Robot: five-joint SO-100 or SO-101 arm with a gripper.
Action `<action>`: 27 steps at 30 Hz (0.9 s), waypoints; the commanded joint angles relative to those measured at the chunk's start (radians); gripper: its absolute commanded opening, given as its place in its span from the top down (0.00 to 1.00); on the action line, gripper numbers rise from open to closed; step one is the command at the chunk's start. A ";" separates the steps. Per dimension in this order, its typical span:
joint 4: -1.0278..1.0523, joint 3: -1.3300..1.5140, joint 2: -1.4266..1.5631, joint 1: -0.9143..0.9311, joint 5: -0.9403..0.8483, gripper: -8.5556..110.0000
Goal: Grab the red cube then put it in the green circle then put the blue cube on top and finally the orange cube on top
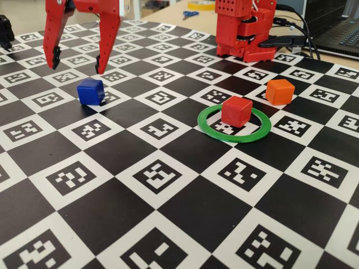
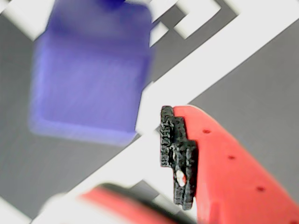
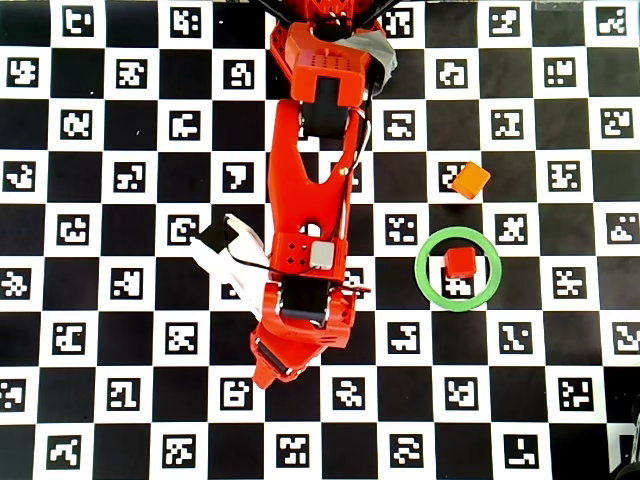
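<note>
The red cube [image 1: 236, 111] [image 3: 461, 262] sits inside the green circle [image 1: 234, 139] [image 3: 421, 269], right of centre on the board. Just behind it and to the right, outside the ring, is the orange cube [image 1: 280, 91] [image 3: 470, 180]. The blue cube [image 1: 91, 91] rests on the board at the left. My gripper [image 1: 78, 64] hangs open above and slightly behind it, not touching and holding nothing. In the wrist view the blue cube [image 2: 88, 70] is large and blurred at the upper left, beyond the gripper [image 2: 145, 179]. In the overhead view the arm hides the blue cube, and the gripper [image 3: 272, 368] points toward the bottom.
The arm's red base [image 1: 247, 28] stands at the back of the checkered marker board [image 1: 168, 174]. Behind it on the desk are a laptop [image 1: 336, 28], black cables [image 1: 297, 33], scissors [image 1: 189, 14] and a tape roll [image 1: 202, 4].
</note>
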 commanded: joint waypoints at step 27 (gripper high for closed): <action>-0.087 0.012 -0.034 0.011 -0.003 0.67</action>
